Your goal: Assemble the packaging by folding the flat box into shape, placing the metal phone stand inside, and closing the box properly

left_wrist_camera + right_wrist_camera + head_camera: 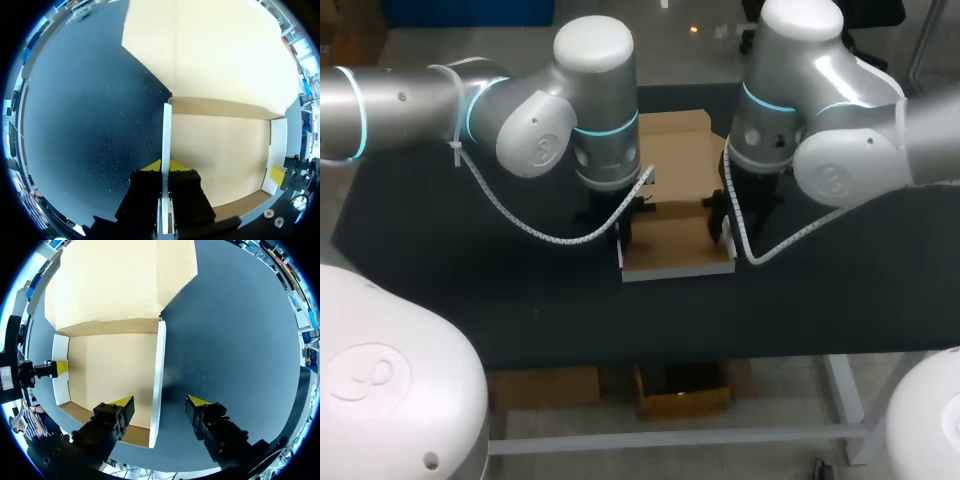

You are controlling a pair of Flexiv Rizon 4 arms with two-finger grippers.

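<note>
A half-folded cardboard box (pixel 675 245) is seen at the middle of the black table (pixel 440 280), its lid flap (pixel 672 150) laid open flat toward the far side. The white left wall (pixel 166 135) is stood upright and is pinched from both sides by the left gripper (pixel 163 167). The right wall (pixel 159 360) is straddled by the released right gripper (pixel 160 401), one finger held inside the box and one outside it.
</note>
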